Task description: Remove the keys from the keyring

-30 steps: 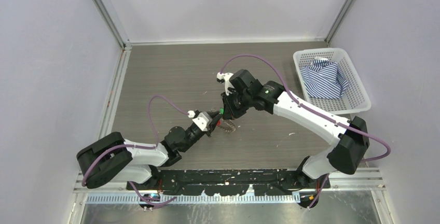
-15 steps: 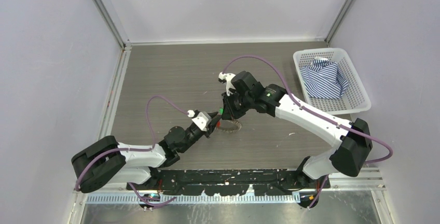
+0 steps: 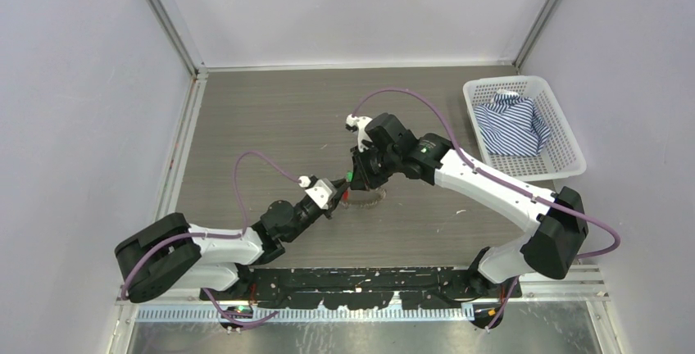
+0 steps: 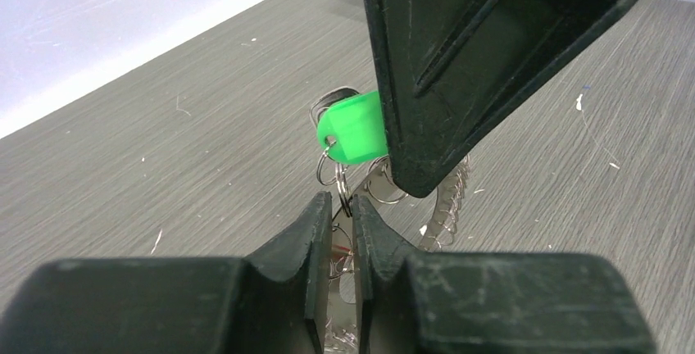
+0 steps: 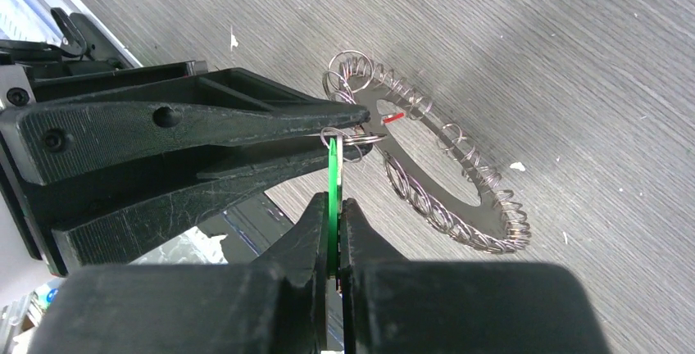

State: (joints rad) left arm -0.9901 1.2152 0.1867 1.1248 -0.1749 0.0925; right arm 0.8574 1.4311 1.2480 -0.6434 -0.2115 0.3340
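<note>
Though off table edges, keys hemmed.

1. A robotics lab test cell is shown, rather than a home or a shop.
2. A grey wood-grain table is closed in by plain pale walls set in metal frame posts.
3. A left arm and a right arm, white and black with purple cables, are bolted to a black rail.
4. A white plastic basket holding striped cloth is placed at the table's right side.
</note>
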